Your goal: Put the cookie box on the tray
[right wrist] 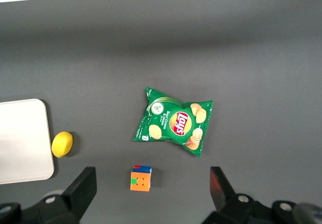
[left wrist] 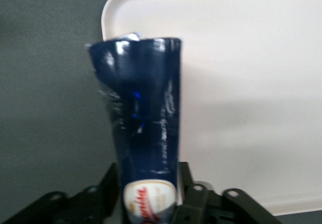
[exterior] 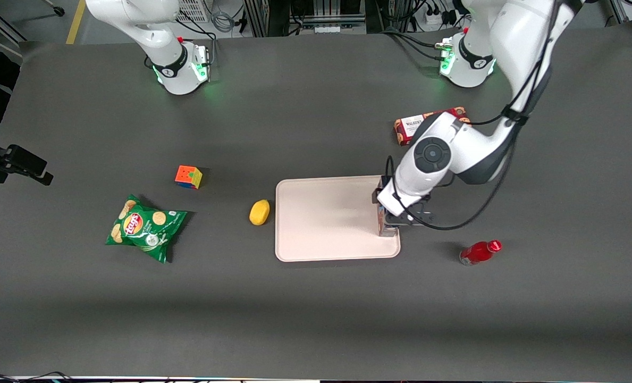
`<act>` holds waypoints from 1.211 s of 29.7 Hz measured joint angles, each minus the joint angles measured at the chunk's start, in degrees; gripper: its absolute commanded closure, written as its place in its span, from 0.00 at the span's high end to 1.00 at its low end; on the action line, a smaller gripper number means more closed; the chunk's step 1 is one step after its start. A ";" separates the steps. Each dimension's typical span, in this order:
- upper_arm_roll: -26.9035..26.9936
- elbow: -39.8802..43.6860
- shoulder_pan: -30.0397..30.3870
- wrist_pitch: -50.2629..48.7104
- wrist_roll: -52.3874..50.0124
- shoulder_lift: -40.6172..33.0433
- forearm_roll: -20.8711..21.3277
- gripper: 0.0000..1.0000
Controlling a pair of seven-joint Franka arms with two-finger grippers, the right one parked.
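Pincer point(left wrist: 149, 194) is clamped shut on the cookie box point(left wrist: 143, 128), one finger pressed on each broad side near its end by the logo; box hangs below it, standing tall over the tray point(exterior: 321, 223), close to the tray edge nearest the working arm's end of the surface point(exterior: 316, 319). In the front view the box point(exterior: 382, 221) is mostly covered by the wrist, only a sliver of one side shows, so whether its bottom touches the tray yet or floats just above can't be told. Box looks like light cardboard, stiff enough but crushable; the end away from the pincer looks dented or flared open with a flap sticking out, glossy wrap so probably a bit slippery. Holding across the flat faces as now seems right, gentle squeeze. It's narrow and tall in this pose, likely to tip once released so near the rim. Print on the box is blurred, only the white oval logo reads. Red box point(exterior: 419, 125) sits well away from the pincer, partly hidden by the arm.
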 measured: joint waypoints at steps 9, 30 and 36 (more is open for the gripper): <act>9.80 8.64 0.20 -20.33 11.19 -12.54 -4.90 1.00; 31.25 -3.04 1.34 -22.62 51.09 -28.77 -8.55 1.00; 30.87 -4.85 1.27 -20.43 51.12 -28.31 -10.54 1.00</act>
